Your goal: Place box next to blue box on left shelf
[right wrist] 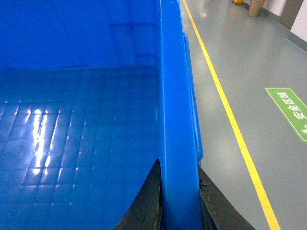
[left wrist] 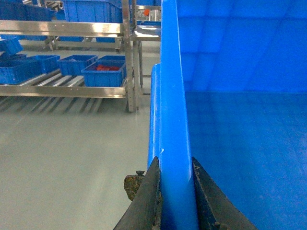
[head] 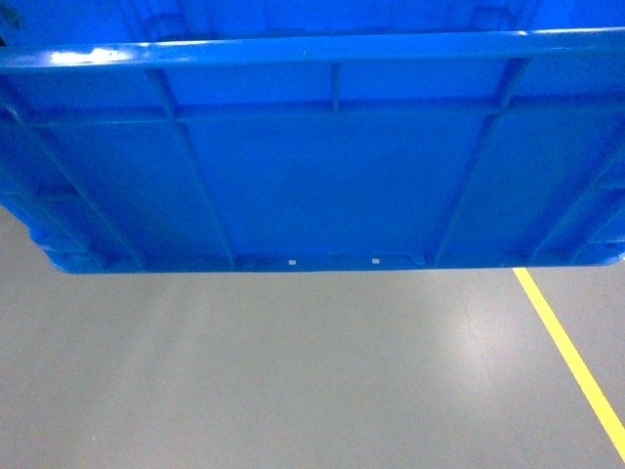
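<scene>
The blue crate (head: pixel 322 166) hangs above the grey floor (head: pixel 293 371), filling the head view, with each side rim pinched between dark jaws: the left gripper (left wrist: pixel 176 191) clamps the left rim and the right gripper (right wrist: pixel 178 191) clamps the right rim. Well off to the left stands the silvery roller shelf (left wrist: pixel 72 90), carrying several small blue bins (left wrist: pixel 104 74), 1 seemingly holding red parts. A yellow floor line (right wrist: pixel 225 110) runs along the crate's right.

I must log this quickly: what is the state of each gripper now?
Left gripper: closed on the blue crate rim.
Right gripper: closed on the opposite rim.
</scene>
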Available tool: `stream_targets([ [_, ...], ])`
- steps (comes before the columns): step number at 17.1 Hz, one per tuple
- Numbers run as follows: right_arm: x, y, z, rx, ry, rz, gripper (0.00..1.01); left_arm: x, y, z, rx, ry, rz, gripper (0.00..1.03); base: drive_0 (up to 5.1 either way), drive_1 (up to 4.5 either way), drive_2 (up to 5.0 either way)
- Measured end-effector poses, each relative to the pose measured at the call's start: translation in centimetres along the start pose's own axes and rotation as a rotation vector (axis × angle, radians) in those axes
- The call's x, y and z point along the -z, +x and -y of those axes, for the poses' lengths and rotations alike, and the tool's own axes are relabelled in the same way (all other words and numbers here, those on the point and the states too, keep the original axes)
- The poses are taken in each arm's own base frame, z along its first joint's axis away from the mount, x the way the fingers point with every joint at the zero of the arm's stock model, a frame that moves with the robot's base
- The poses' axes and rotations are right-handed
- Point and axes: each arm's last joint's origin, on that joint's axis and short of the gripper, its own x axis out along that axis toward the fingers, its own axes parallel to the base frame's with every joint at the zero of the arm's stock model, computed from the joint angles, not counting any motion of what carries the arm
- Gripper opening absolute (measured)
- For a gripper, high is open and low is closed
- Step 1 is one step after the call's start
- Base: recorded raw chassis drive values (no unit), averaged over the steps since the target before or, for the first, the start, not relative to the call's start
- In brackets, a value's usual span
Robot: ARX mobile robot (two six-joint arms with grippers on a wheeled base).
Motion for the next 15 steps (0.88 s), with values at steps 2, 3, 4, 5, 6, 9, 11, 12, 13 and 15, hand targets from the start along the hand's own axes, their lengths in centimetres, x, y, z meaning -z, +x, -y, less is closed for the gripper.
stream_targets([
  [2,-0.04,0.0,-0.01,-0.001,0.0,0.004,0.09,-0.03,0.0,0.0,0.0,-0.001,0.003,0.09,0.1,4.1,-3.9],
  [3,0.01,0.01,-0.01,0.0,-0.001,-0.001,0.09,0.03,0.0,0.0,-0.001,0.001,-0.003,0.09,-0.1,3.95,-4.1],
  [4,-0.01,0.01,-0.01,-0.001,0.0,0.002,0.09,-0.01,0.0,0.0,0.0,0.0,0.001,0.09,-0.1,3.88,-4.1],
  [5,0.01,0.01,-0.01,-0.001,0.0,0.0,0.09,0.01,0.01,0.0,0.0,0.0,0.0,0.09,-0.1,3.92,-4.1],
  [6,0.0,0.01,-0.01,0.0,0.0,0.001,0.09,-0.01,0.0,0.0,0.0,0.0,0.001,0.09,0.0,3.98,-4.0],
  [9,-0.02,0.01,-0.02,-0.001,0.0,0.002,0.09,0.0,0.0,0.0,0.0,0.0,0.0,0.09,0.0,3.99,-4.0],
  [11,-0.01,0.01,-0.02,-0.001,0.0,0.002,0.09,-0.01,0.0,0.0,0.0,0.0,0.002,0.09,-0.1,3.94,-4.1],
  [12,0.0,0.01,-0.01,-0.001,0.0,0.001,0.09,-0.01,0.0,0.0,0.0,0.0,0.001,0.09,-0.1,3.92,-4.1],
  [13,-0.01,0.01,-0.01,-0.001,0.0,0.001,0.09,0.01,0.01,0.0,0.0,0.0,0.0,0.09,-0.1,3.92,-4.1],
  [15,0.02,0.01,0.0,0.0,0.0,-0.002,0.09,0.02,0.01,0.0,0.0,0.001,-0.002,0.09,0.0,3.98,-4.0],
])
